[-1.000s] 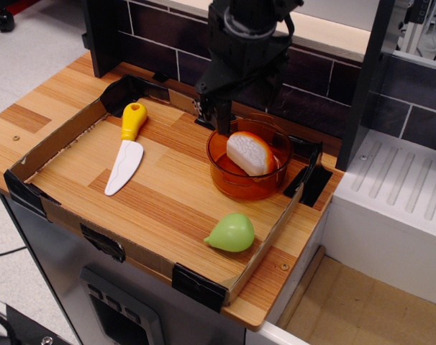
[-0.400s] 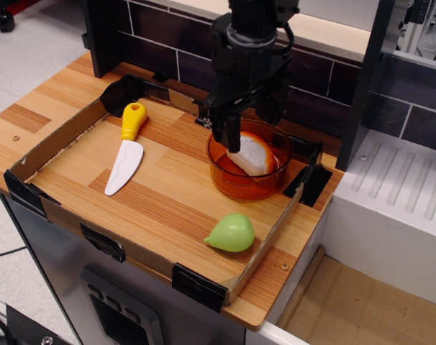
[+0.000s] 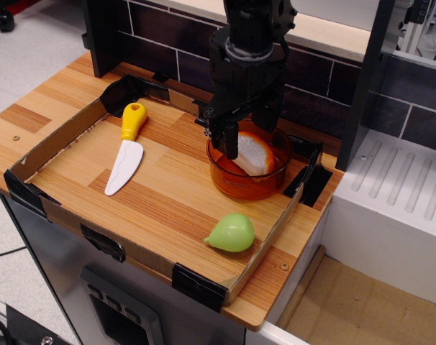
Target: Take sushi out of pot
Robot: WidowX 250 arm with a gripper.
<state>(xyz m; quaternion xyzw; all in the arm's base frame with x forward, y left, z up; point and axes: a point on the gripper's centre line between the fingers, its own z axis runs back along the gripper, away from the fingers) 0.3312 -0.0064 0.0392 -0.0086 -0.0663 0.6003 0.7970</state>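
The orange translucent pot (image 3: 232, 183) stands at the back right of the wooden board. The sushi (image 3: 257, 157), white with an orange layer, lies tilted inside it. My black gripper (image 3: 252, 141) hangs down into the pot from above. Its jaws are open and stand on either side of the sushi's upper end. The left finger (image 3: 232, 146) is just left of the sushi. The right finger is in plain view, above and behind the sushi. I cannot tell whether the fingers touch the sushi.
A pale green pear toy (image 3: 232, 232) lies near the board's front right edge. A toy knife (image 3: 126, 154) with a yellow handle lies at the left. A low cardboard rim (image 3: 60, 141) surrounds the board. A dark tiled wall (image 3: 160, 43) is behind, and a white rack (image 3: 398, 187) is to the right.
My gripper has come down and slightly right, from behind and above the pot into it, so its open fingers now straddle the sushi. The sushi, pot, pear and knife have not moved.
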